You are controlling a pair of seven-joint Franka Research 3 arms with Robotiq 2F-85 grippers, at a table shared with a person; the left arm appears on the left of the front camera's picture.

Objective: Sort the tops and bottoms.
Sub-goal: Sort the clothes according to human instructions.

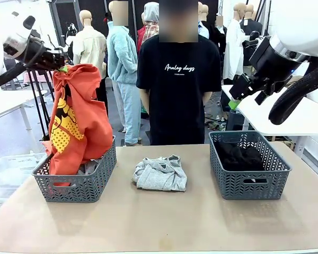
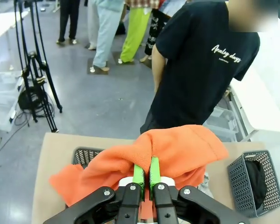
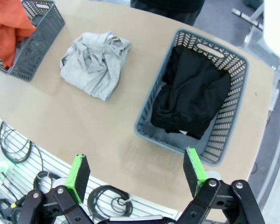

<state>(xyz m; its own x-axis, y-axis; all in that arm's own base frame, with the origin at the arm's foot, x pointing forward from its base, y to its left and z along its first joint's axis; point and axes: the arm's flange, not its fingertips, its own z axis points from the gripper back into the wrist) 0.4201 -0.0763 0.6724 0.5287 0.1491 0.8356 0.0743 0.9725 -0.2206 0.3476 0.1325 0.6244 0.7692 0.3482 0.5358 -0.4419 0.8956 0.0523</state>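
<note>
Orange fabric fills my left-hand feed: the orange T-shirt [image 1: 77, 121] hangs from my left gripper [image 2: 145, 171], whose green pads are pinched tight on a fold at its top. The cloth drapes down from there, and its lower end rests in the left basket [image 1: 77, 188]. Between the two baskets, the light grey sweatshirt [image 1: 160, 174] lies bundled on the table [image 1: 159, 227]. The right basket [image 1: 249, 182] holds the black bottoms [image 3: 191, 93]. My right gripper [image 3: 136, 172] hovers well above that basket, jaws spread wide, holding nothing.
</note>
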